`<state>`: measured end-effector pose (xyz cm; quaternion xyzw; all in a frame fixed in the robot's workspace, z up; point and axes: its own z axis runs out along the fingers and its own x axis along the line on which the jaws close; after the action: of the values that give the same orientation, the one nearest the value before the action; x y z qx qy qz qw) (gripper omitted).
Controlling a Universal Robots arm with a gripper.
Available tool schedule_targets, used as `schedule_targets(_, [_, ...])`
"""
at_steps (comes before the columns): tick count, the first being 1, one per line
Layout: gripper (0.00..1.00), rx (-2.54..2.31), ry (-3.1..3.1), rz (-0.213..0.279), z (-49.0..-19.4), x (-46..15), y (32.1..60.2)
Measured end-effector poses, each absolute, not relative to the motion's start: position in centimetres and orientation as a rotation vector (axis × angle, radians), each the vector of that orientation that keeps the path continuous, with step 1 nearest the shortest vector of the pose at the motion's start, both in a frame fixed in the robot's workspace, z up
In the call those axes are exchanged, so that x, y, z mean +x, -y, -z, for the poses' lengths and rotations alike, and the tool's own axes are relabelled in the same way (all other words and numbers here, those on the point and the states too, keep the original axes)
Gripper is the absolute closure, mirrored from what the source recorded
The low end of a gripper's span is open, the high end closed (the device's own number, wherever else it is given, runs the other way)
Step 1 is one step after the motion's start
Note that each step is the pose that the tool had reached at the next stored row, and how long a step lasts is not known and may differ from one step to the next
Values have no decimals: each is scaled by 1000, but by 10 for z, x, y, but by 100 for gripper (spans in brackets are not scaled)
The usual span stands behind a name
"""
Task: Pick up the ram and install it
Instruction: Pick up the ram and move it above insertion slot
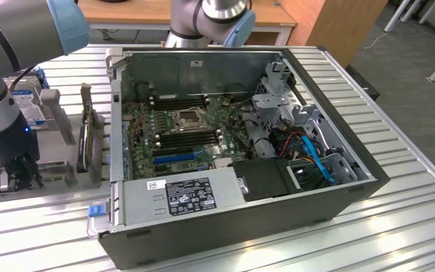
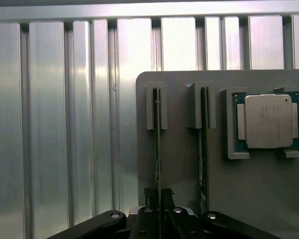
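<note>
My claw (image 2: pixel 159 219) is at the grey holder (image 2: pixel 179 164), fingers pinching the ram (image 2: pixel 157 144), which stands on edge in its slot between them. Two sticks in the holder: the ram and a spare stick (image 2: pixel 203 149) just beside it. One CPU chip (image 2: pixel 267 121). One open computer case (image 1: pixel 240 238), on the exterior view's right of the claw.

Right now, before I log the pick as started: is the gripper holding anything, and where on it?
The gripper pinches the ram by its upper long edge, one finger on each face; it stands in the grey holder.
</note>
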<state>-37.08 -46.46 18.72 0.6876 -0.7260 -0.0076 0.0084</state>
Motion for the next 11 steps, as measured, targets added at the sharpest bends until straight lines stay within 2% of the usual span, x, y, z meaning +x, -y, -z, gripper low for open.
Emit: schedule_targets(11, [86, 2149, 2269, 24, -187, -371, 465])
